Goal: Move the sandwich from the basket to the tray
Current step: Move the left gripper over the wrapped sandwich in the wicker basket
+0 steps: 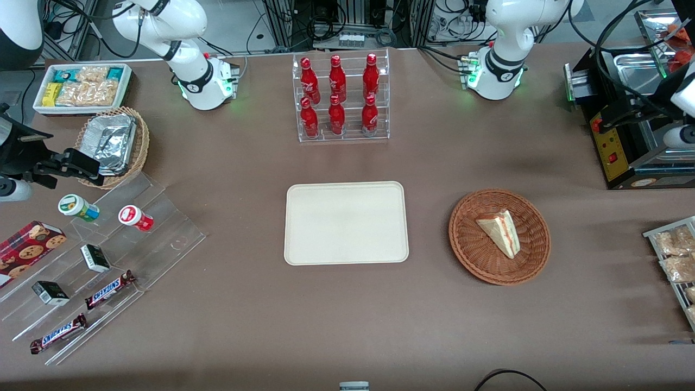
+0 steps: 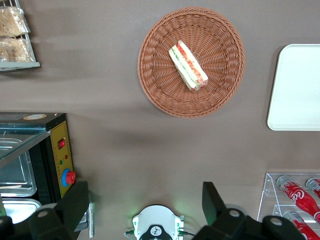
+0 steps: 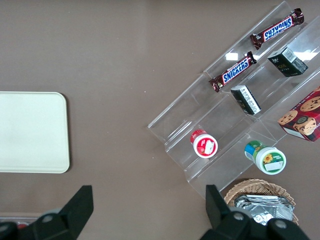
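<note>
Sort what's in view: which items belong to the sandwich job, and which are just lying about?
Job items:
sandwich, lying in the basket
tray, bare
left end effector, open, high above the table

Lying about:
cola bottles
Snickers bars
cookie box
foil containers

Even overhead lighting, all three views sharp and evenly exposed.

The brown tabletop [image 1: 347, 326] is lit diffusely, with soft, faint shadows beside the basket [image 1: 499, 237] and tray [image 1: 346, 223]. Glare marks the clear stepped shelf [image 3: 240, 95] and foil containers [image 1: 111, 142]. The pincer [image 2: 145, 212], spread wide high above the tabletop, appears dark and silhouetted.
</note>
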`<state>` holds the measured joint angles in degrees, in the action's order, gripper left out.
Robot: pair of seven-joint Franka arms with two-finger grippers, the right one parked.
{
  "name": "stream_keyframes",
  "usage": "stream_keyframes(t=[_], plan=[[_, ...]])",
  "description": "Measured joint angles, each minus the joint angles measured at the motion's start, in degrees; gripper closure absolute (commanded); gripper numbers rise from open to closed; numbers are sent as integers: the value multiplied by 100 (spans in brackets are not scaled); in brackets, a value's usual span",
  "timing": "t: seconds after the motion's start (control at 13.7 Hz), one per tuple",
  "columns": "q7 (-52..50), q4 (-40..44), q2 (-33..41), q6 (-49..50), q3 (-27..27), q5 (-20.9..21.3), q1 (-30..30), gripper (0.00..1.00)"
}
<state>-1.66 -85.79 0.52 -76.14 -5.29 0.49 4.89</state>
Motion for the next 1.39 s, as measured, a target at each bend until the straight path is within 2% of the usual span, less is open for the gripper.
stream_keyframes(t=[0.44,0.58,1.02,1.39], plan=[[-25,-66,-102,-67,2,-4,-1,0],[-259,-344,-229,-494,5,-13,-1,0],[-2685,-2030,-477,-2827,-8,-250,-130,0],[-4384,-3094,-657,-4425,-21,-251,-734,0]])
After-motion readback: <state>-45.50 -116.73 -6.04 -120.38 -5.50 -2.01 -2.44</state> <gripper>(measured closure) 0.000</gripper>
